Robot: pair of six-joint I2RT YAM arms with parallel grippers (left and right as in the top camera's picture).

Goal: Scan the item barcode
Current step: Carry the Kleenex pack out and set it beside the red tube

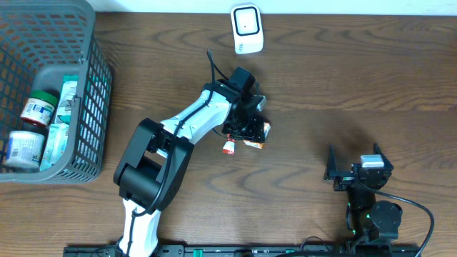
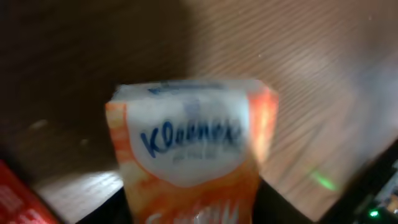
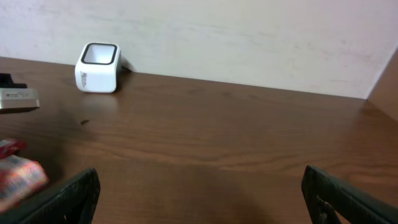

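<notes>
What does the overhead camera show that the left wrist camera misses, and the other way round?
Only the overhead view shows the gray basket of packages at the left, the white scanner at the far edge, and the left arm and right arm. Only the left wrist view shows the Kleenex name printed on the orange and white tissue pack, close up and blurred. Both show that tissue pack and the wooden table.

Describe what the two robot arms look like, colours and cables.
The left arm has white links and black joints; a thin black wire loops off near its wrist. The right arm is all black, with a black cable curling off its base; its fingers are dark.
</notes>
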